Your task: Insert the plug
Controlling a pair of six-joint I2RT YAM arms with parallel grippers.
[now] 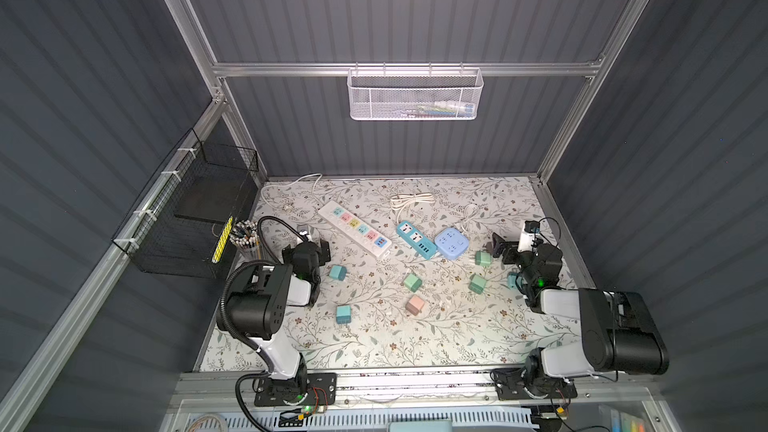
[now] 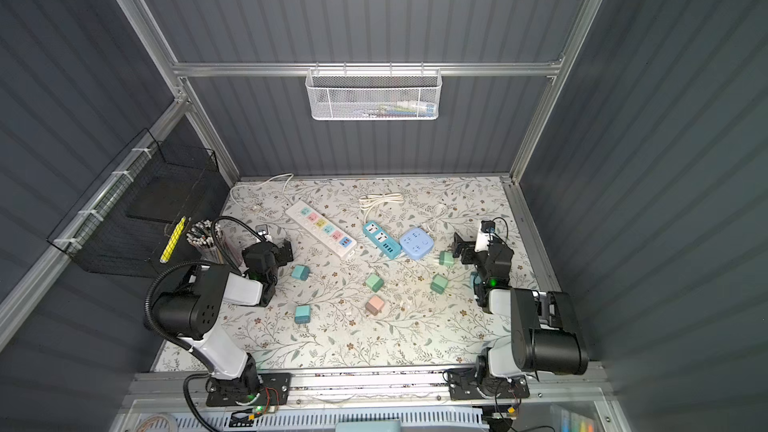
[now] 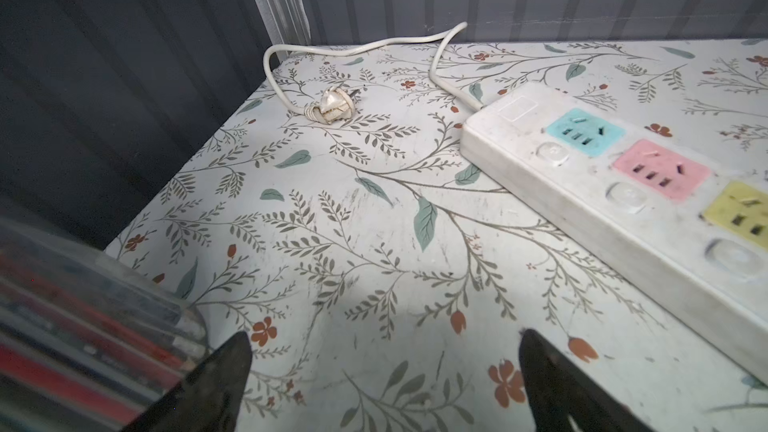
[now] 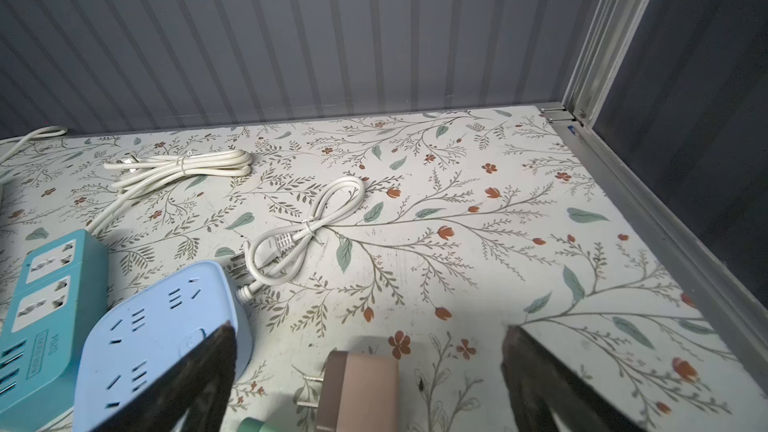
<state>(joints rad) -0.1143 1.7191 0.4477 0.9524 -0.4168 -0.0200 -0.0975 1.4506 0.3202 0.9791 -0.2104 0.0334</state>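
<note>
Right now, nothing is plugged in on the floral-patterned counter (image 1: 374, 351). We see the left pincer (image 3: 384, 336) spread wide and empty, near a long white power strip with pastel sockets (image 1: 355, 229). The right pincer (image 4: 370, 328) is equally spread and empty, near a rounded light blue socket block (image 1: 452, 243) and a teal power strip (image 1: 415, 238). Small cube-shaped plugs (image 1: 412, 281) lie loose across the middle. A mint green cube plug (image 1: 483, 258) sits closest to the right pincer, apart from it.

We judge the step in hand to be reaching for a plug. To do it well, we would lower the right pincer over the mint green cube plug, close on two flat sides and leave the prongs clear. Then we would turn the prongs down, line them up with a socket's slots and press straight. The left pincer could pin the strip against sliding.
</note>
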